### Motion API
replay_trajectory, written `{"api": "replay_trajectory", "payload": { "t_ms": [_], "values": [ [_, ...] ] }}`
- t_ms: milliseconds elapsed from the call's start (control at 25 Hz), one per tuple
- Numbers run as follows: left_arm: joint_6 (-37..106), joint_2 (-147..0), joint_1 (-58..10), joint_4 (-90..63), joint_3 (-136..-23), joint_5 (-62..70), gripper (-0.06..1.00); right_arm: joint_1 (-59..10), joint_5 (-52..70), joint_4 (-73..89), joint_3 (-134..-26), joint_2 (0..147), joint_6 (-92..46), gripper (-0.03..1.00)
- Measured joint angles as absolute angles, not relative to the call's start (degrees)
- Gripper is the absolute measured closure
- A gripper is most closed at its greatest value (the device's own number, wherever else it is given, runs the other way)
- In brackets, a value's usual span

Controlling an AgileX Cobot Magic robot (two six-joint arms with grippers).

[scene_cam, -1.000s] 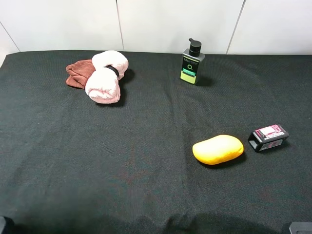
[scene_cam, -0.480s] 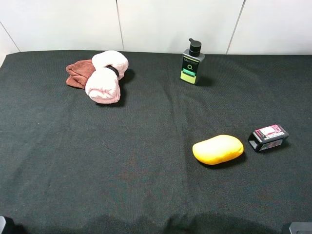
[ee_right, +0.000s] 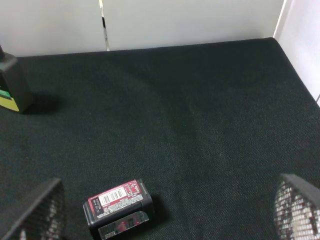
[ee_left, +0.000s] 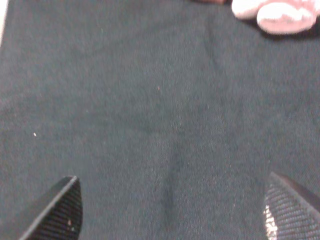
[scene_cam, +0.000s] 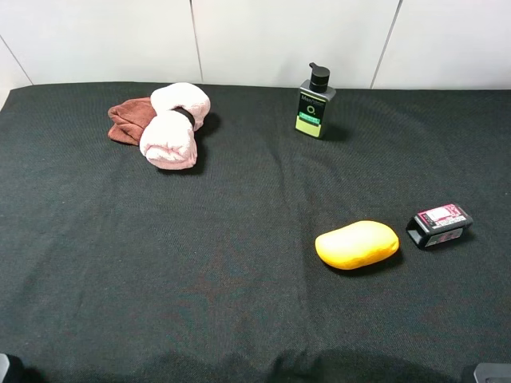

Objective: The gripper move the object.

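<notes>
The object (scene_cam: 357,244), a smooth yellow-orange oval, lies on the black cloth right of centre in the exterior high view. Neither wrist view shows it. My left gripper (ee_left: 172,215) is open, its two ribbed fingertips (ee_left: 55,212) far apart over bare cloth, well away from the object. My right gripper (ee_right: 167,212) is open too, fingertips (ee_right: 300,210) spread wide, held high and well back from the small black box (ee_right: 117,207). Only dark slivers of the arms show at the bottom corners of the exterior high view.
A small black box with a pink label (scene_cam: 439,225) lies just right of the object. A pump bottle (scene_cam: 315,102) stands at the back. Rolled pink towels (scene_cam: 172,125) and a brown cloth (scene_cam: 128,120) lie at the back left. A white wall (scene_cam: 279,32) runs behind the table.
</notes>
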State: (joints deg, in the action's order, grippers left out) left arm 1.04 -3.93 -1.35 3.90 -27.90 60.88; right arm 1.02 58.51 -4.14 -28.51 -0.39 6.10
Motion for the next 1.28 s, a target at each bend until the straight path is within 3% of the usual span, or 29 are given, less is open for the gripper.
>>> {"api": "replay_trajectory", "payload": {
  "t_ms": [1280],
  "values": [
    [1.0, 0.1, -1.3, 4.0, -27.9, 60.8, 0.18, 1.0, 58.5, -4.1, -28.5, -0.4, 6.1, 0.34]
  ]
}}
